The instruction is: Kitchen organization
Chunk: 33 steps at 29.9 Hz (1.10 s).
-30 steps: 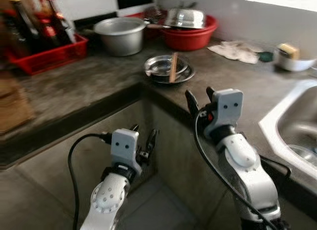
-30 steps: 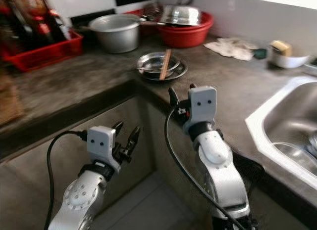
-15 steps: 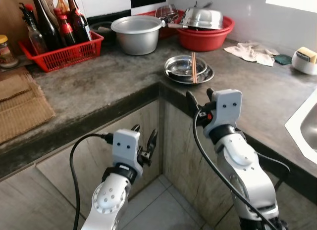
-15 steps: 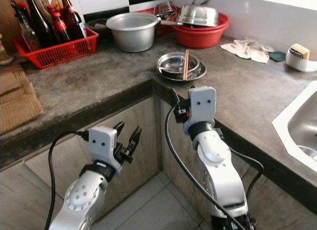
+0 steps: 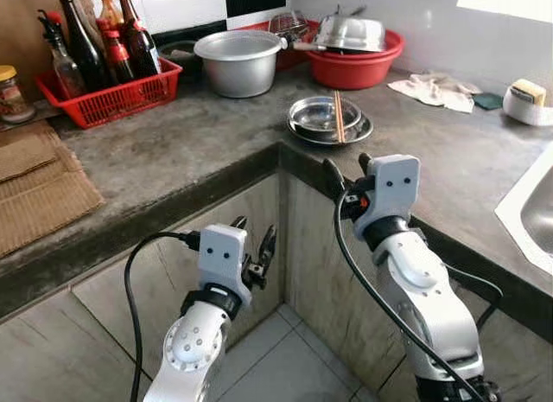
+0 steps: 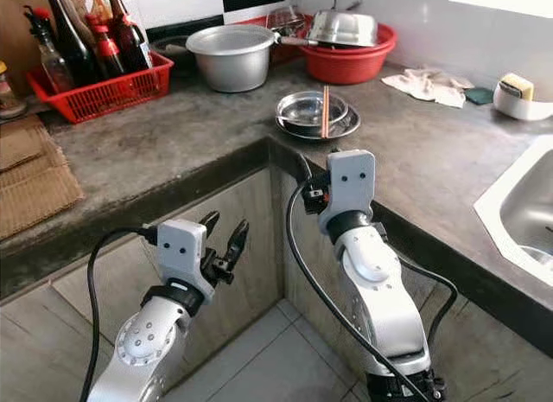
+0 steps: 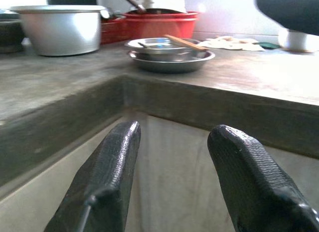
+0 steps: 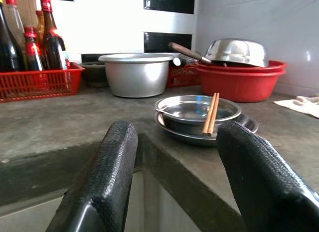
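Both grippers — left gripper (image 5: 254, 245), right gripper (image 5: 346, 172) — apparently empty, parted.

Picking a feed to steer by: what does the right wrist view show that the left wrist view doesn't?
Right wrist only: the red basket of bottles, and the counter top from slightly above its edge. Left wrist only: the cabinet front under the counter and a white bowl. Both: the pot, red basin, steel bowl with chopsticks across it, and open, empty fingers.
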### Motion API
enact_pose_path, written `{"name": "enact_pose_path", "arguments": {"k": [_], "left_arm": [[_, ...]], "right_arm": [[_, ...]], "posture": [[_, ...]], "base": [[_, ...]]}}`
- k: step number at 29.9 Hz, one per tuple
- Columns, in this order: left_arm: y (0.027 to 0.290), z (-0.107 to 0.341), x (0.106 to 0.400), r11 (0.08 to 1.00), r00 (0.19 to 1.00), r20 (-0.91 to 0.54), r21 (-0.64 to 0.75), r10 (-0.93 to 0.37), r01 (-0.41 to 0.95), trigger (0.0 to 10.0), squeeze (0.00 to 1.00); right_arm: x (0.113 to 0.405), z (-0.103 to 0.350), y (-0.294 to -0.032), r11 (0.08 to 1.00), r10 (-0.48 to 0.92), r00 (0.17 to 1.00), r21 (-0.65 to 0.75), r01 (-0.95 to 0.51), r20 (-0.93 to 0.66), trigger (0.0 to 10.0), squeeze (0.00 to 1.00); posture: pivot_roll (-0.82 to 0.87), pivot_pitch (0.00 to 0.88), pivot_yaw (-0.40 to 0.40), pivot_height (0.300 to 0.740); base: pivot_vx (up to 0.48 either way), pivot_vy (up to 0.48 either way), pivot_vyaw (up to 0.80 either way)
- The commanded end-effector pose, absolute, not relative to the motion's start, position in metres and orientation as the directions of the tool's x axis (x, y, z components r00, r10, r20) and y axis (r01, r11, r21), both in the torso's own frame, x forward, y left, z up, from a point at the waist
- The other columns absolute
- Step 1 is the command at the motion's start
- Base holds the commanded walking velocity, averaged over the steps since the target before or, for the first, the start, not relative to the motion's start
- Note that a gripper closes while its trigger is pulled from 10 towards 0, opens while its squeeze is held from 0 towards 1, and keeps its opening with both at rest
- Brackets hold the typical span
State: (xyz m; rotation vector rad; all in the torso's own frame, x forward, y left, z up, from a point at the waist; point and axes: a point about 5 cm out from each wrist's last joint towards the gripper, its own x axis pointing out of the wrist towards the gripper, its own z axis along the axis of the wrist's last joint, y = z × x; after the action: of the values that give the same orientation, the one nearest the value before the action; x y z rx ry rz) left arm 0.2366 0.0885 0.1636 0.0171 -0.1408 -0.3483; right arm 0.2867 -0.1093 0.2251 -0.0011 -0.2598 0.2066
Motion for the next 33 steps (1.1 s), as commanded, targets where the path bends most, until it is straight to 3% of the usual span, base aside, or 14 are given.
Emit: {"name": "enact_pose_path", "arguments": {"k": [1, 21, 32, 33], "left_arm": [[0.09, 0.164, 0.236, 0.944, 0.935, 0.13, 0.055, -0.331, 0.326, 10.0, 0.0], [0.09, 0.165, 0.238, 0.948, 0.938, 0.138, 0.048, -0.319, 0.315, 10.0, 0.0], [0.09, 0.164, 0.239, 0.948, 0.939, 0.132, 0.051, -0.319, 0.315, 10.0, 0.0], [0.09, 0.164, 0.238, 0.948, 0.939, 0.132, 0.051, -0.319, 0.315, 10.0, 0.0]], "right_arm": [[0.288, 0.227, -0.109, 0.98, 0.2, 0.946, -0.03, -0.199, 0.256, 10.0, 0.0], [0.294, 0.237, -0.107, 0.978, 0.205, 0.934, -0.028, -0.205, 0.292, 10.0, 0.0], [0.302, 0.242, -0.103, 0.977, 0.211, 0.928, -0.032, -0.211, 0.306, 10.0, 0.0], [0.303, 0.242, -0.102, 0.976, 0.213, 0.928, -0.031, -0.214, 0.306, 10.0, 0.59]], "posture": [[0.09, 0.083, -0.017, 0.74], [0.09, 0.086, -0.019, 0.74], [0.09, 0.09, -0.02, 0.74], [0.09, 0.091, -0.018, 0.74]], "base": [[0.296, 0.0, 0.0], [0.354, 0.0, 0.0], [0.0, 0.0, 0.0], [0.0, 0.0, 0.0]]}}
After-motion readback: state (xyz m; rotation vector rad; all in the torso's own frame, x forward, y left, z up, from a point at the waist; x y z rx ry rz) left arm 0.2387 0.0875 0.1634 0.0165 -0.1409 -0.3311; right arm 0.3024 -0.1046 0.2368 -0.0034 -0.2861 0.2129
